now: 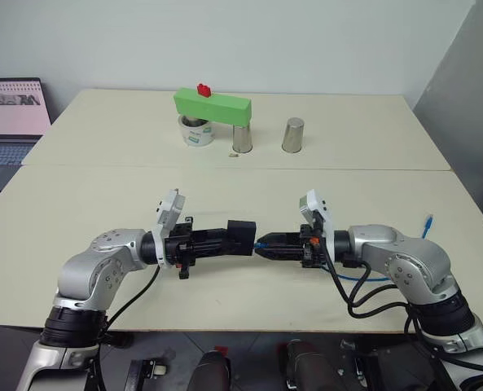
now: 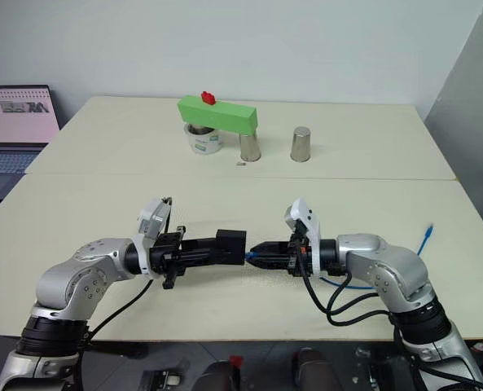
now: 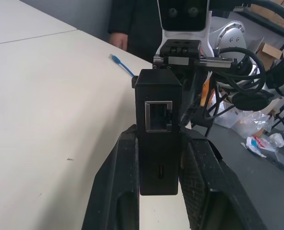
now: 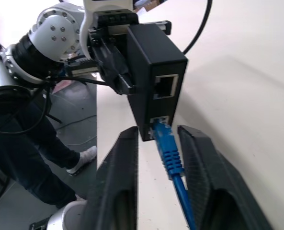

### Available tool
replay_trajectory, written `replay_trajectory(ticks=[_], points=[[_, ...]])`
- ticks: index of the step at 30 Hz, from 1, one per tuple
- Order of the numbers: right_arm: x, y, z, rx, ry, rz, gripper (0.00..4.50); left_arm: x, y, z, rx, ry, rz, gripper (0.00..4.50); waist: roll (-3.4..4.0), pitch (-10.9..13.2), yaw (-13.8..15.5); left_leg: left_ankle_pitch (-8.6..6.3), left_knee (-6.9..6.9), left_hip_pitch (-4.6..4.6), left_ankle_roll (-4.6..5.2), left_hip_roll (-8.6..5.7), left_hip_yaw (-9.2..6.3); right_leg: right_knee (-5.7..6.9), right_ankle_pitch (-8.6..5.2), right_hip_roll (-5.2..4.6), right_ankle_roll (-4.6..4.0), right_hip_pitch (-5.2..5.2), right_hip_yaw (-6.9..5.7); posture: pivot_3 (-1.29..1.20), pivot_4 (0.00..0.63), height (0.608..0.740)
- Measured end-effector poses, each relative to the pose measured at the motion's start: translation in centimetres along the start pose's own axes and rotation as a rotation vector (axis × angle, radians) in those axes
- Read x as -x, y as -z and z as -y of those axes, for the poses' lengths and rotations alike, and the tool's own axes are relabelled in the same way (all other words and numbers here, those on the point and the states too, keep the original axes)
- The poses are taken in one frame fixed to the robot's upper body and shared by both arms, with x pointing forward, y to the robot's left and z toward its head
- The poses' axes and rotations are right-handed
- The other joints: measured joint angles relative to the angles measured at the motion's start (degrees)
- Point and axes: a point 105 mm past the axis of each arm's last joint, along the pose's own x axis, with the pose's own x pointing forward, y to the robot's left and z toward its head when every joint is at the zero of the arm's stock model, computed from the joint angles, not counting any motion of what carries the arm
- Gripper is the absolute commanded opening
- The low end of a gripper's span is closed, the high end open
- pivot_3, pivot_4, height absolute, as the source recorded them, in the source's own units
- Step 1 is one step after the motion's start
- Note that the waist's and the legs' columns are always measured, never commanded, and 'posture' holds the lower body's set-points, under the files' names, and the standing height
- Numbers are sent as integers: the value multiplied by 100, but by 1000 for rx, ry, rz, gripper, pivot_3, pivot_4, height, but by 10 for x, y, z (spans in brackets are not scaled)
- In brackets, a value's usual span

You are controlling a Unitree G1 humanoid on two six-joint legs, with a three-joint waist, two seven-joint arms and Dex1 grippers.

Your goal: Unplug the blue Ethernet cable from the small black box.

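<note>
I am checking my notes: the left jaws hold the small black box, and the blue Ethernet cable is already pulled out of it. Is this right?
Not quite. The left gripper does hold the small black box, but the blue Ethernet cable is still plugged into its lower port, as the right wrist view shows.

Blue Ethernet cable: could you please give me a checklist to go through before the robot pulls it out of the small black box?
1. The small black box is clamped in the left gripper: ok.
2. The plug sits in the box's lower port: ok, not yet out.
3. The right gripper straddles the plug: ok.
4. Firm grip on the plug: cannot tell.
5. The blue Ethernet cable lies slack on the table: ok.
</note>
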Motion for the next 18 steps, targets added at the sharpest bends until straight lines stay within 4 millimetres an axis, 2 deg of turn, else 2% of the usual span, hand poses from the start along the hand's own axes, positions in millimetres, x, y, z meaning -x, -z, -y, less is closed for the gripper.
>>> replay_trajectory(ticks=[2, 3, 18], points=[[1, 0, 0, 7, -3, -5, 104, 0, 0, 0, 0, -2, -1, 777, 0, 0, 0, 0, 0, -1, 0, 0, 0, 0, 0, 0, 0, -2, 0, 0, 150, 740], [1, 0, 0, 9, -8, -6, 66, 0, 1, 0, 1, -3, -1, 777, 0, 0, 0, 0, -1, -3, 0, 0, 0, 1, 0, 0, 0, -4, 0, 0, 150, 740], [5, 2, -1, 36, -24, -39, 59, -3, 3, 1, 7, 12, -6, 777, 0, 0, 1, 0, 0, -15, 0, 0, 0, 0, 0, 0, 0, -15, 0, 0, 150, 740]])
